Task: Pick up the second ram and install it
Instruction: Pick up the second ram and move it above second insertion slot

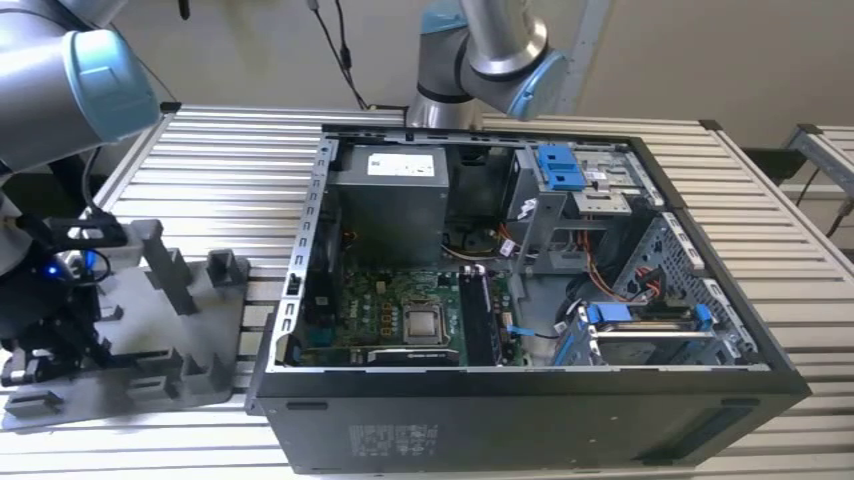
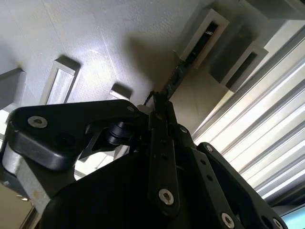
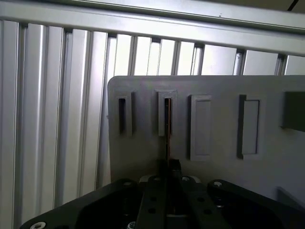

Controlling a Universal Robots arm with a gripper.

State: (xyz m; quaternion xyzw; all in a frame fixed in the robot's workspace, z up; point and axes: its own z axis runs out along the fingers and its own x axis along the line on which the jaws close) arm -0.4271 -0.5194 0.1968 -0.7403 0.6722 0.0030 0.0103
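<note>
In both wrist views the second ram [image 3: 167,126] is a thin dark stick seen edge-on. Its far end sits in a narrow slot of the grey plastic tray [image 3: 224,124]. My gripper [image 3: 167,164] is shut on the near end of the stick, with its black fingers [image 2: 161,119] pressed together around it. The second wrist view shows the same ram [image 2: 174,80] running from the fingertips to a tray slot. In the exterior view my gripper [image 1: 51,335] hangs low over the tray [image 1: 187,335] at the exterior view's left, beside the open computer case [image 1: 534,400].
The tray has several other slots [image 3: 200,126] and upright posts [image 1: 167,262]. It lies on a ribbed metal table [image 1: 200,170]. Inside the case are the motherboard [image 1: 400,310], blue drive clips [image 1: 561,168] and cables. A second robot arm [image 1: 481,50] stands behind the case.
</note>
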